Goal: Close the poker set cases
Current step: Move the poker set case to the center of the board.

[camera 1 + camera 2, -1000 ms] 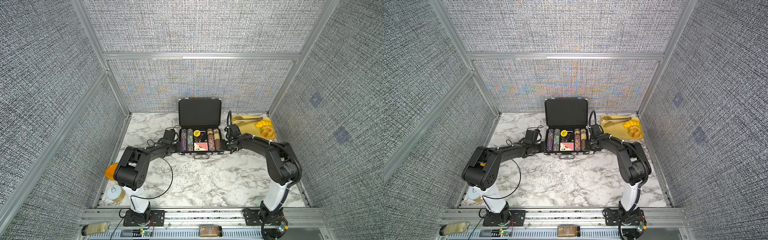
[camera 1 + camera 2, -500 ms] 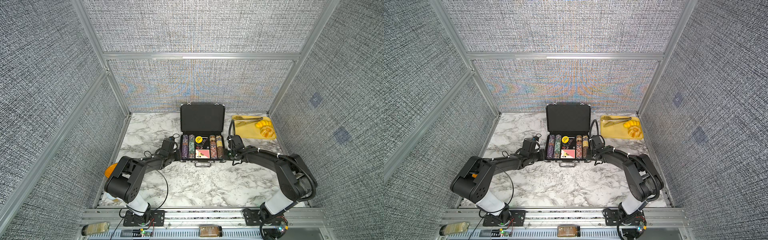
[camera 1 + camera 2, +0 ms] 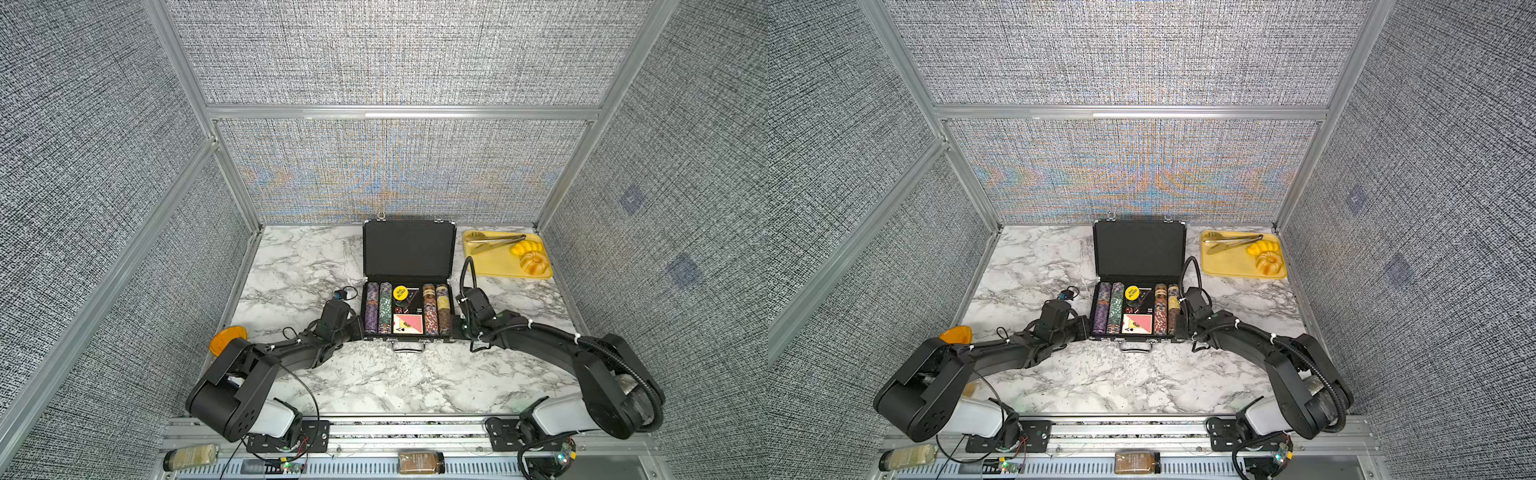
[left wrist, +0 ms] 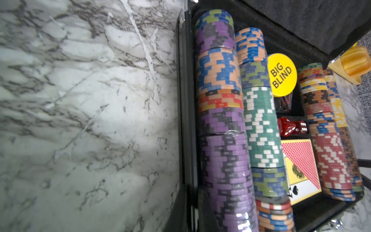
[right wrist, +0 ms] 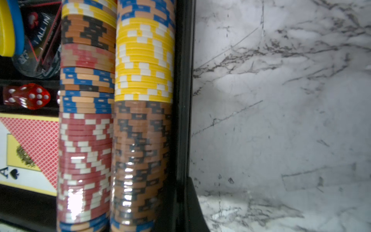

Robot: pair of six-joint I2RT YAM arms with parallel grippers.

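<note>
The poker set case (image 3: 409,249) stands open at mid-table in both top views, its foam-lined lid (image 3: 1139,249) upright at the back. Its base holds rows of coloured chips (image 4: 220,120), a card deck (image 4: 301,166), red dice and a yellow "BIG BLIND" button. My left gripper (image 3: 359,326) is shut on the base's left side wall (image 4: 186,120). My right gripper (image 3: 455,326) is shut on the right side wall (image 5: 181,100). One dark finger (image 5: 196,211) lies outside that wall. The handle (image 3: 407,347) faces the front.
A yellow tray (image 3: 490,262) with metal tongs and orange pieces sits at the back right, close to the case. An orange dish (image 3: 227,338) lies at the table's left edge. Two bottles (image 3: 191,456) (image 3: 420,462) rest on the front rail. Fabric walls enclose three sides.
Both arms drew back toward the front, and the open case slid forward with them, away from the back wall. The lid stayed up.
</note>
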